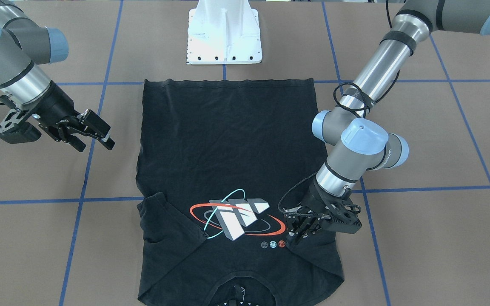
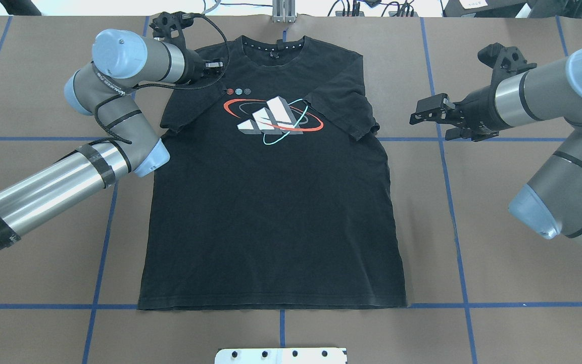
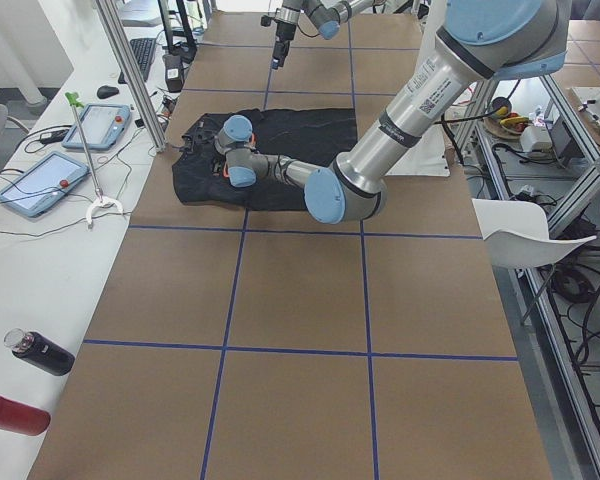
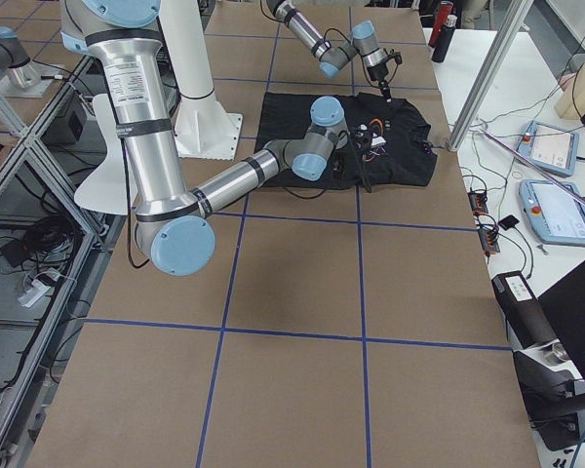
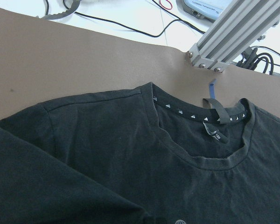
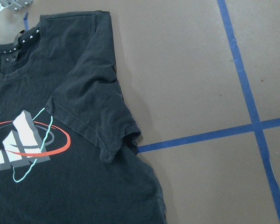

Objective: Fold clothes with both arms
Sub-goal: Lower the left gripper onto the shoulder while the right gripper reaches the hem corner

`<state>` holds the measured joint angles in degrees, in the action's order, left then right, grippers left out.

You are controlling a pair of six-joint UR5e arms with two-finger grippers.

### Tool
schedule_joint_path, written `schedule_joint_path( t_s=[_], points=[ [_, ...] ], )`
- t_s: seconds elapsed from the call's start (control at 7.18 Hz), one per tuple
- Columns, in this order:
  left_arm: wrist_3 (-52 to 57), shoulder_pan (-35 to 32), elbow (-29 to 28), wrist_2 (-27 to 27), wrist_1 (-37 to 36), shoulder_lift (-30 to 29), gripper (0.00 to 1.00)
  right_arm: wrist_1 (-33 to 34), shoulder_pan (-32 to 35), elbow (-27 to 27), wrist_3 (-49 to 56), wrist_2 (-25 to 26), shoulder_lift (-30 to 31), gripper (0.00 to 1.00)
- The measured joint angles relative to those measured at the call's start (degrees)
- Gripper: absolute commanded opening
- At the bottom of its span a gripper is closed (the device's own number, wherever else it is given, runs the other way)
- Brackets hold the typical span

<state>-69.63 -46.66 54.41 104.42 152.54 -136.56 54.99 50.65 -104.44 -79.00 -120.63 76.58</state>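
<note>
**Position of the garment.** The black T-shirt (image 2: 271,217) lies flat, print side up, on the brown tabletop (image 2: 43,328). Its collar (image 2: 273,48) points toward the far edge, away from the robot. Its hem (image 2: 271,302) lies nearest the white pedestal base (image 1: 223,38). Both short sleeves are turned inward onto the chest. The right sleeve (image 6: 93,116) lies with its cuff corner touching the cyan ring of the graphic (image 2: 271,119). The left sleeve (image 2: 190,108) lies slanted beside the orange-red ring.

**Left side.** The left arm (image 2: 43,197) crosses the shirt's left edge. The left gripper (image 2: 216,72) sits low over the shirt at the upper end of the left sleeve. It is just beside the three small round marks (image 2: 238,91) and near the collar. Its fingers are drawn fairly close together and point at the cloth. No view shows whether fabric is pinched between them, so the grip cannot be told. The left wrist view looks down on the collar and the shoulder seam at close range.

**Right side.** The right arm (image 2: 548,96) comes in from the robot's right. The right gripper (image 2: 415,114) is over bare tabletop, beside the shirt and level with the right sleeve. It is apart from the cloth, close to a blue tape line (image 2: 523,305) crossing. Its jaws stand wide apart, hold nothing, and point toward the shirt. The right wrist view shows the right sleeve, the right shoulder and part of the graphic.
</note>
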Motion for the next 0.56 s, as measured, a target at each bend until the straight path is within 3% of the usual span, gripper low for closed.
schedule_joint_path(
  t_s=[0.28, 0.56],
  points=[
    [0.1, -0.1, 6.7, 0.8, -0.1, 3.6, 0.89, 0.2, -1.0, -1.5, -6.3, 0.0, -0.2, 1.00],
    [-0.6, -0.2, 18.8, 5.1, -0.7, 12.3, 0.91, 0.5, -4.2, -4.4, -18.0, 1.5, 0.4, 0.99]
  ],
)
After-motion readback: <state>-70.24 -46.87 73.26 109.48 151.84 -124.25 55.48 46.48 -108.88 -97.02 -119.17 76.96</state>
